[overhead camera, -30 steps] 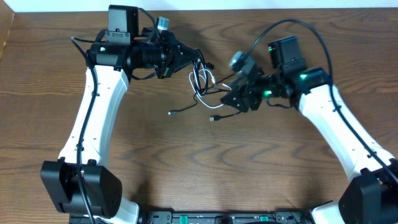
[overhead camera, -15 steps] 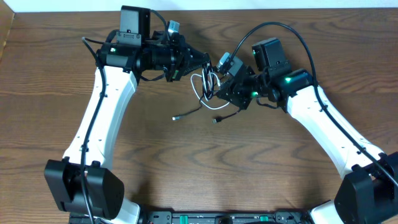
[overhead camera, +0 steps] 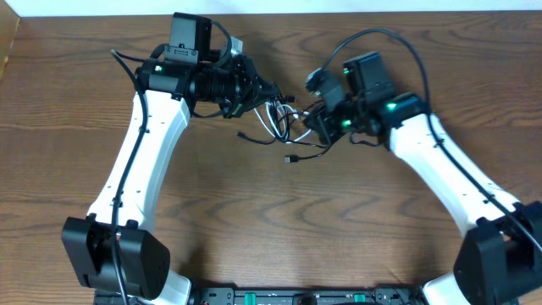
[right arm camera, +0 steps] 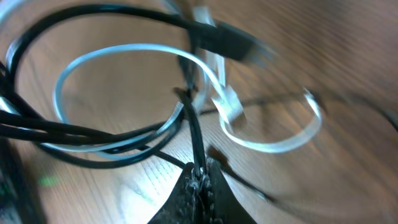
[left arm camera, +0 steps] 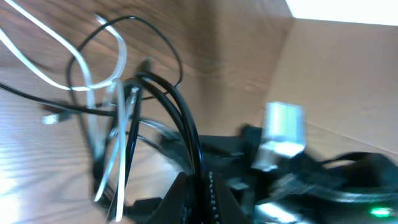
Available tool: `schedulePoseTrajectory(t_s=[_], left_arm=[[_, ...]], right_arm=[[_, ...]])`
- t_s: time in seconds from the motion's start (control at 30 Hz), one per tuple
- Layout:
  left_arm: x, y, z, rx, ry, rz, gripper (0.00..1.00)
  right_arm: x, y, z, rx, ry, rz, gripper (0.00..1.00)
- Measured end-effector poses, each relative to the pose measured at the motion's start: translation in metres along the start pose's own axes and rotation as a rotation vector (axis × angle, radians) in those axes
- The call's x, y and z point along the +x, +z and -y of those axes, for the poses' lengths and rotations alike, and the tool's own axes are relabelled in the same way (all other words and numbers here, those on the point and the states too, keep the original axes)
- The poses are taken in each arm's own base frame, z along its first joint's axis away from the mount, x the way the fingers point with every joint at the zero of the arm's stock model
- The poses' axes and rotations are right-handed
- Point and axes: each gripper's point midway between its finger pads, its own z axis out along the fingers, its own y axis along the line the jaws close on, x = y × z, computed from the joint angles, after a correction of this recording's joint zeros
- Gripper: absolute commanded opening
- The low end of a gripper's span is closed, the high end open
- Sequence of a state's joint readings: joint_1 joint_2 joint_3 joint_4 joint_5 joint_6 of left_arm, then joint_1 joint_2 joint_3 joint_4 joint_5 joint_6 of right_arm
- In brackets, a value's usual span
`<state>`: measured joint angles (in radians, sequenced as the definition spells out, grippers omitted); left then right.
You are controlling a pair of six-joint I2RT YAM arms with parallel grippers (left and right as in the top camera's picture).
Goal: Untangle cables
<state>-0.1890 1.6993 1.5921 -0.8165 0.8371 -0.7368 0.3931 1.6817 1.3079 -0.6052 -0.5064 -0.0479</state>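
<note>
Pinching the black cable (left arm camera: 185,118) near the middle of the desk's (overhead camera: 254,220) far edge, left gripper (left arm camera: 198,190) and right gripper (right arm camera: 199,180) both clamped shut on it, seemingly tensioning loops free of the white cable (right arm camera: 124,48).

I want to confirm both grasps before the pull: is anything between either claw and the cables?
Nothing visible stands between them. The left claw is shut on doubled strands of the black cable, and the right claw pinches one black strand, with the white cable looped close beside it.
</note>
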Motion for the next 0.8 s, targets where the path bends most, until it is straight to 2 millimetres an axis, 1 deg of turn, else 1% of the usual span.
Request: schedulePoseTrajectory(t_s=[0.07, 0.13, 0.2, 0.23, 0.27, 0.3, 0.33, 0.37, 0.5, 0.67, 0.77, 0.8], left_arm=[[-0.002, 0.0, -0.008, -0.038, 0.023, 0.015, 0.07], [-0.003, -0.001, -0.015, -0.075, 0.051, 0.03, 0.07], [-0.005, -0.001, -0.019, -0.099, 0.081, 0.042, 0.07], [-0.006, -0.001, -0.021, -0.108, 0.097, 0.047, 0.07], [-0.007, -0.001, -0.022, -0.117, 0.112, 0.052, 0.07], [-0.009, -0.002, -0.024, -0.126, 0.127, 0.059, 0.07], [-0.01, -0.002, -0.025, -0.133, 0.135, 0.063, 0.07], [-0.01, -0.002, -0.026, -0.141, 0.147, 0.068, 0.07], [-0.011, -0.002, -0.027, -0.153, 0.195, 0.069, 0.08], [-0.007, 0.001, -0.026, -0.155, 0.272, 0.052, 0.07], [-0.013, -0.003, -0.029, -0.165, 0.303, 0.072, 0.07], [-0.016, -0.004, -0.03, -0.17, 0.314, 0.08, 0.08]], right_arm=[[0.0, -0.017, 0.02, 0.058, 0.121, 0.017, 0.01], [-0.001, -0.045, 0.048, 0.15, 0.274, 0.06, 0.01], [0.003, -0.078, 0.075, 0.241, 0.421, 0.111, 0.01], [0.005, -0.091, 0.086, 0.277, 0.47, 0.133, 0.01], [0.01, -0.11, 0.101, 0.331, 0.543, 0.161, 0.01], [0.016, -0.122, 0.112, 0.37, 0.59, 0.171, 0.01], [0.021, -0.129, 0.119, 0.396, 0.626, 0.175, 0.01], [0.031, -0.138, 0.129, 0.436, 0.676, 0.168, 0.01], [0.067, -0.154, 0.156, 0.566, 0.809, 0.107, 0.01], [0.098, -0.158, 0.176, 0.712, 0.866, 0.008, 0.01], [0.118, -0.162, 0.193, 0.82, 0.886, -0.057, 0.03], [0.124, -0.163, 0.199, 0.852, 0.891, -0.08, 0.05]])
